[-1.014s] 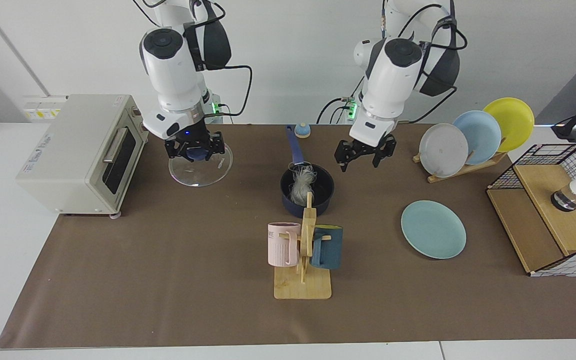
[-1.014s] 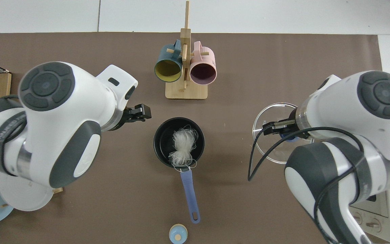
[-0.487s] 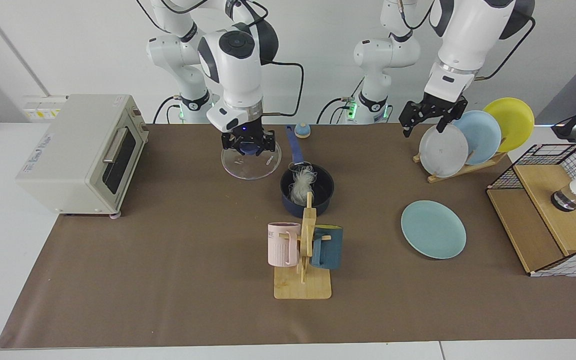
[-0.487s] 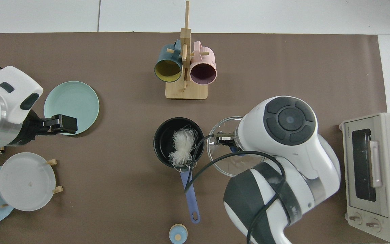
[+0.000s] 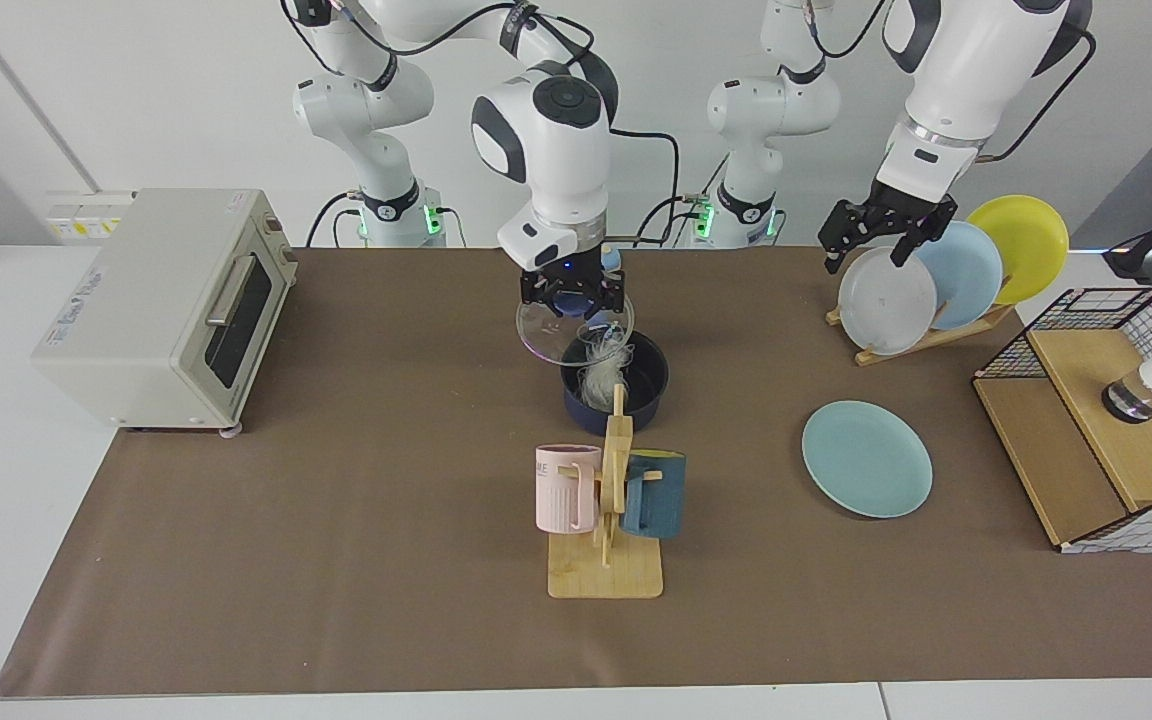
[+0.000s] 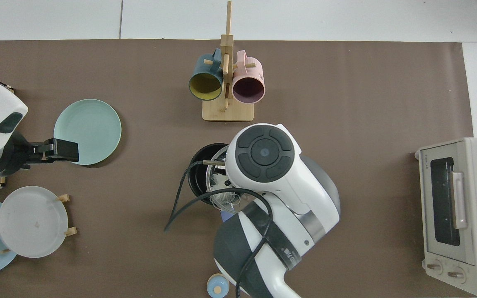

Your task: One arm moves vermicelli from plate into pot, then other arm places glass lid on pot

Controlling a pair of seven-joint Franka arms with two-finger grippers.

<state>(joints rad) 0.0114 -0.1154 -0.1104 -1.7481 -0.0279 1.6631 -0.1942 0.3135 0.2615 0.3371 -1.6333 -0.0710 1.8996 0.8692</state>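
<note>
Where lid (image 5: 573, 327) hung beside pot (image 5: 616, 385), right gripper (image 5: 574, 293) now overlaps rim.

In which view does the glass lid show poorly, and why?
Facing view: the glass lid, held by the right gripper at the pot, is see-through. Top view: the right arm hides most of it. Left gripper waits by the rack.

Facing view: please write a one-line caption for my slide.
Right gripper holds the glass lid above the pot of vermicelli; left gripper waits, open, by the plate rack.
</note>
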